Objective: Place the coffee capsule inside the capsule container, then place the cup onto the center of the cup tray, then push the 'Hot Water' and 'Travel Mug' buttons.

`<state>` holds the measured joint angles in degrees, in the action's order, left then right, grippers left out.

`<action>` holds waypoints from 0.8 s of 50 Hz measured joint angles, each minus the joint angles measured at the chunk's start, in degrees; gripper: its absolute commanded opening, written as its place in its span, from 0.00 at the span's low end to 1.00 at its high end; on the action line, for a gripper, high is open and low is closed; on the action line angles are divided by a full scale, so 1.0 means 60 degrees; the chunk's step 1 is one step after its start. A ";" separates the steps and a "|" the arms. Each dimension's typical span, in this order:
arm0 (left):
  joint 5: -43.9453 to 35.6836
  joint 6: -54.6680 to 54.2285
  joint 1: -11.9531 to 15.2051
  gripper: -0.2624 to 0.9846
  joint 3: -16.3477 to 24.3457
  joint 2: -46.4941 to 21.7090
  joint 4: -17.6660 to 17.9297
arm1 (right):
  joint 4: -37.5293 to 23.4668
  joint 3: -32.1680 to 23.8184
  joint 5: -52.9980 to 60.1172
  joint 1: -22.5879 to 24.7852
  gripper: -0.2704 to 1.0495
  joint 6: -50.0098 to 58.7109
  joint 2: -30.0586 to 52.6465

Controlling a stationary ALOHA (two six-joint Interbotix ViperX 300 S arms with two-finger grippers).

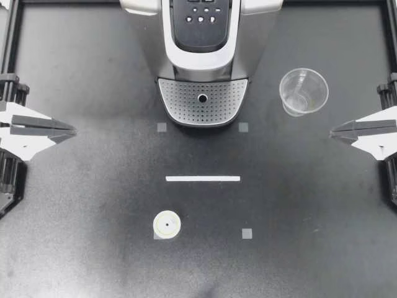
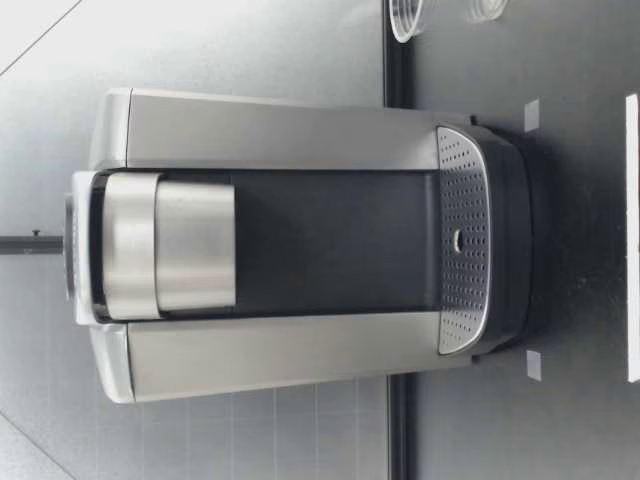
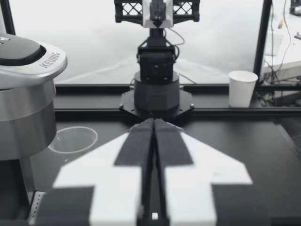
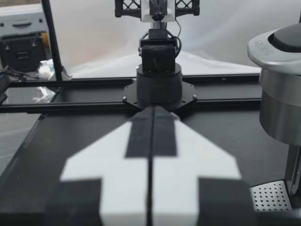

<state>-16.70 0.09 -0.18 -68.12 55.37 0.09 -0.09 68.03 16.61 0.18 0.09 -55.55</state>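
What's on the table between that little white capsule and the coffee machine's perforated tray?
In the top view, a white strip lies flat between the capsule and the cup tray, touching neither.

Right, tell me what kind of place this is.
Likely a robotics lab test bench: a black table framed by rails, a tape strip on it, a coffee machine staged between my left gripper and right gripper.

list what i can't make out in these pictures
Buttons, top view: labels too small to read; far rows cut off by the edge.
Capsule container: hidden inside the closed coffee machine, every view.
Cup, low view: mostly cut off by the edge.
Coffee capsule: shows only in the top view.
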 measured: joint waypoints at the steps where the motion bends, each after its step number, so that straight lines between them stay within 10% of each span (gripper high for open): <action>1: 0.0015 0.0000 0.0015 0.34 0.0000 0.0000 0.0000 | 0.0000 0.0000 0.0000 0.0015 0.24 0.0000 0.0000; 40: 0.0029 -0.1377 -0.2314 0.30 0.0015 -0.3589 0.0249 | 0.0000 -0.2358 0.0059 0.1187 0.23 0.1304 0.5947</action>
<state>-16.52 -8.17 -14.06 -68.03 33.84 1.58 -0.09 53.88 16.96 7.29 7.91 -19.86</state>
